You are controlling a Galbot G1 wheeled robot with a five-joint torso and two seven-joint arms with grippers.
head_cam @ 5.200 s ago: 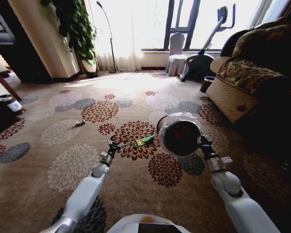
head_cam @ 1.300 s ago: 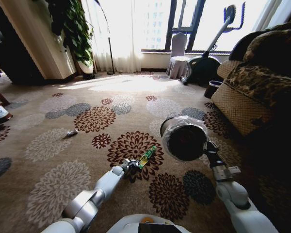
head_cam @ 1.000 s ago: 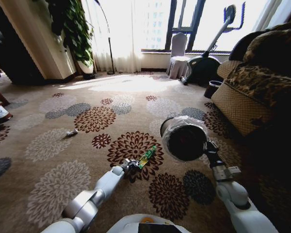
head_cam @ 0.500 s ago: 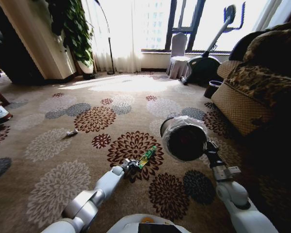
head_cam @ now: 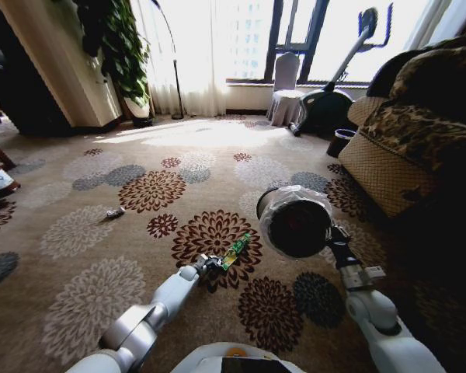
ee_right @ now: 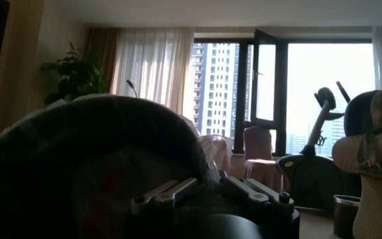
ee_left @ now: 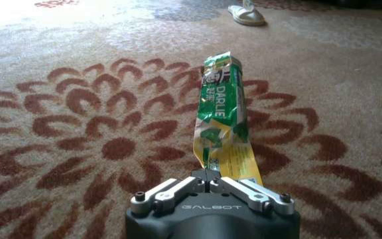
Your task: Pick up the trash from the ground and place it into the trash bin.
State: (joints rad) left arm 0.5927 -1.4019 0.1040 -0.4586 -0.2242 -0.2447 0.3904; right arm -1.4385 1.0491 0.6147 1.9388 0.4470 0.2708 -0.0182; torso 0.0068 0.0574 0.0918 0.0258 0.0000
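Observation:
A green wrapper (head_cam: 234, 250) lies stretched over a red flower of the carpet, and my left gripper (head_cam: 212, 264) is shut on its near end. In the left wrist view the fingertips (ee_left: 209, 185) pinch the yellow-green end of the wrapper (ee_left: 221, 109), which runs away from them along the carpet. My right gripper (head_cam: 330, 233) is shut on the rim of the trash bin (head_cam: 293, 221), a black bucket with a shiny clear liner, held tilted above the floor to the right of the wrapper. The bin (ee_right: 91, 149) looms dark before the right gripper (ee_right: 208, 191). A small pale scrap of trash (head_cam: 115, 211) lies farther left.
A patterned sofa (head_cam: 408, 148) stands close on the right, with a dark pot (head_cam: 340, 141) and an exercise bike (head_cam: 330, 97) beyond it. A covered chair (head_cam: 283, 89) and a tall plant (head_cam: 124, 47) stand by the window. A white object (ee_left: 247, 15) lies beyond the wrapper.
Since the earliest frame my view has shifted, and my left arm has reached down and shut on the green wrapper. Over the last second nothing has moved.

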